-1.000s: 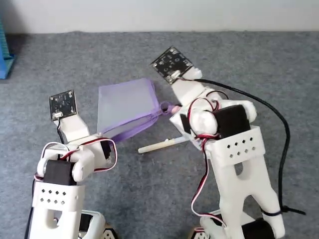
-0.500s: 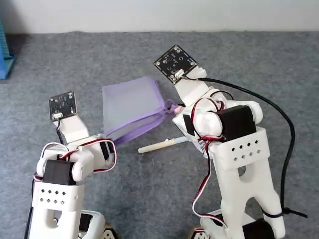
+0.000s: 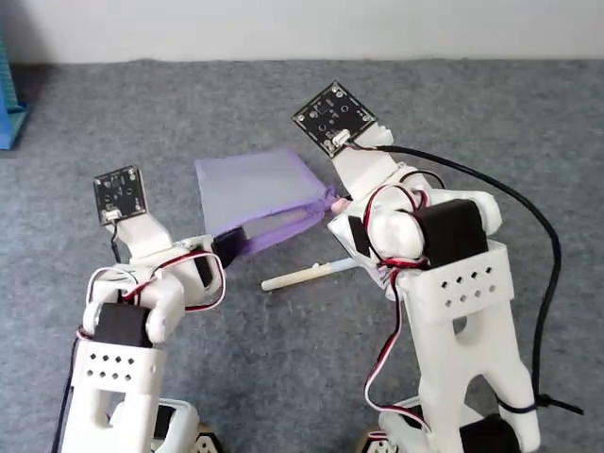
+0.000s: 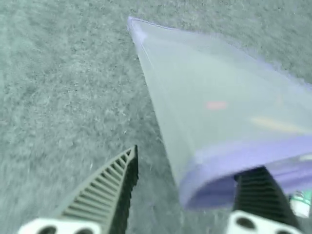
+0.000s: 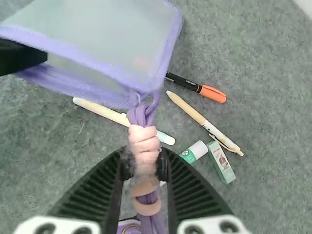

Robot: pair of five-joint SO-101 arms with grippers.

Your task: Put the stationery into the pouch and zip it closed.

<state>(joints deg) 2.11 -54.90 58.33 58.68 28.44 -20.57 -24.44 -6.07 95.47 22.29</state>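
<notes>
Between right tool (image 5: 144,160) pads: zip pull (image 5: 143,139) | pouch (image 5: 97,39) just beyond

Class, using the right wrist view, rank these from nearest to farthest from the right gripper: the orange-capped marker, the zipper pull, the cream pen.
1. Zipper pull: clamped in the right gripper itself.
2. Cream pen: lying just beyond, partly under the pouch.
3. Orange-capped marker: farthest, out past the pouch's corner.
</notes>
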